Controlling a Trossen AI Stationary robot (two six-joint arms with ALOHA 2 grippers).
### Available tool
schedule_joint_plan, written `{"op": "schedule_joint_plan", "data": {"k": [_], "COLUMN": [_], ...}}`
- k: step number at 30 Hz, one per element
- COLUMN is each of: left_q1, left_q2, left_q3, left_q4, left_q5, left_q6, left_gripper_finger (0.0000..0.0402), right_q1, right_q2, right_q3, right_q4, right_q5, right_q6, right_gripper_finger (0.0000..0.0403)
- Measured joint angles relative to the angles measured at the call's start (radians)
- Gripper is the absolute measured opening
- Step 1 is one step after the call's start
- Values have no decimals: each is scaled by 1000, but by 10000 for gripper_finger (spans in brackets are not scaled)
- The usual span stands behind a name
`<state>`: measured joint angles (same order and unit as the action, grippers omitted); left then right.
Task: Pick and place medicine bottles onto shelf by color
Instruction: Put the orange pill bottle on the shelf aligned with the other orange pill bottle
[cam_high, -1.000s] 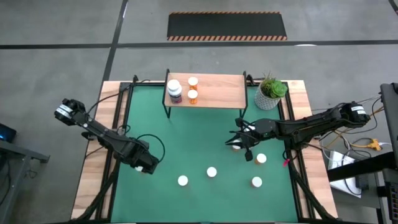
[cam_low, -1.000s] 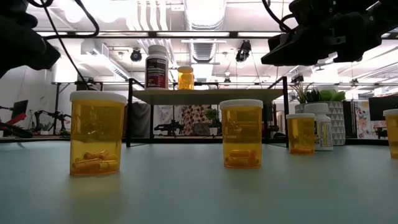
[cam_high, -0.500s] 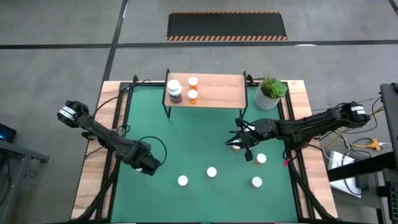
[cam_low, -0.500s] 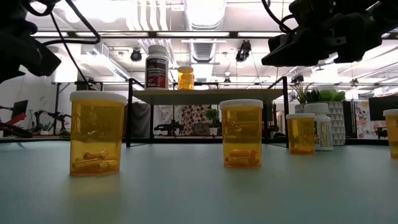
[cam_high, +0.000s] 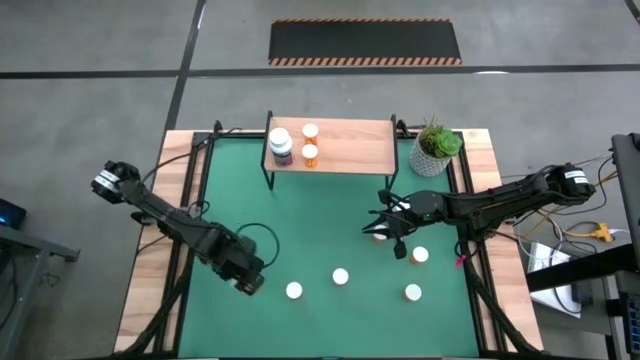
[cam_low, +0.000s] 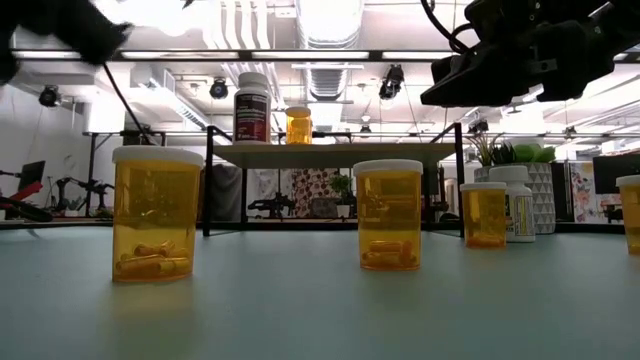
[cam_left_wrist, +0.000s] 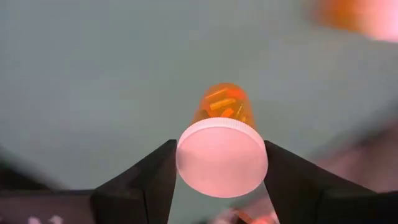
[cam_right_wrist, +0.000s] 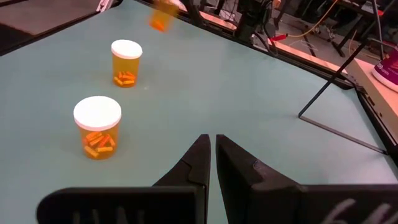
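1. Orange plastic, white cap: the nearest orange bottle (cam_high: 294, 290) is held in the air above the green mat (cam_high: 300, 220) by the left gripper, long axis near vertical; in the left wrist view its cap faces the camera, framed between the two dark fingers (cam_left_wrist: 148, 180).
2. Left gripper (cam_high: 248, 278): jaws parted about as wide as the cap; in the high view it sits toward the table's left edge, and grips this bottle by its cap.
3. Governing relation, as judged: the bottle's cap is gripped between the left fingers, centred in their gap; the left arm is clearly the nearer one; the bottle should next be carried up to the shelf.
4. Right gripper (cam_high: 386, 228): fingers pressed together, empty, hovering above the mat's right half; waiting.
5. Other orange bottles on the mat: two mid-front (cam_high: 341, 276), three at the right (cam_high: 413, 292) (cam_high: 420, 255).
6. Shelf (cam_high: 350, 150): light wood, at the far edge; carries a white-and-dark bottle (cam_high: 281, 146) and two orange ones (cam_high: 310, 131) (cam_high: 310, 153) at its left end; the rest bare.
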<state>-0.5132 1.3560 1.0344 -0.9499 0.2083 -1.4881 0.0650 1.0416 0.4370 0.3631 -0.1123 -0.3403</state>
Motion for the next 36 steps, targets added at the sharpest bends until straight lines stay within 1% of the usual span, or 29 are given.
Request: {"op": "schedule_joint_plan", "data": {"k": [3, 5, 9, 15, 17, 19, 21, 23, 25, 30, 33, 36], "left_q1": [13, 32, 86, 186, 224, 258, 294, 341, 411, 641, 799, 947], "left_q2": [0, 0, 9, 38, 44, 44, 43, 41, 40, 39, 59, 110], "left_q3": [104, 179, 337, 582, 664, 735, 787, 826, 852, 865, 863, 863], "left_q4": [121, 171, 174, 168, 164, 131, 119, 106, 102, 100, 99, 68], "left_q5": [-8, -42, -148, -265, -344, -448, -559, -633, -644, -643, -582, -490], "left_q6": [139, 233, 445, 908, 1058, 1206, 1352, 1476, 1563, 1683, 1708, 1706], "left_gripper_finger": [194, 195, 195, 196, 196, 196, 196, 196, 196, 196, 196, 196], "right_q1": [0, 0, 0, 0, 0, 0, 0, 0, 0, 0, 0, 0], "right_q2": [0, 0, 0, 0, 0, 0, 0, 0, 0, 0, 0, 0], "right_q3": [0, 0, 0, 0, 0, 0, 0, 0, 0, 0, 0, 0], "right_q4": [-1, -1, -1, -7, -7, -7, -7, -7, -7, -7, -7, -7], "right_q5": [0, 0, 0, 0, 0, 0, 0, 1, 1, 8, 11, 11], "right_q6": [0, 0, 0, 0, -1, 0, 0, 0, 0, -1, -1, -1], "right_gripper_finger": [18, 18, 18, 18, 18, 18, 18, 18, 18, 18, 18, 18]}}
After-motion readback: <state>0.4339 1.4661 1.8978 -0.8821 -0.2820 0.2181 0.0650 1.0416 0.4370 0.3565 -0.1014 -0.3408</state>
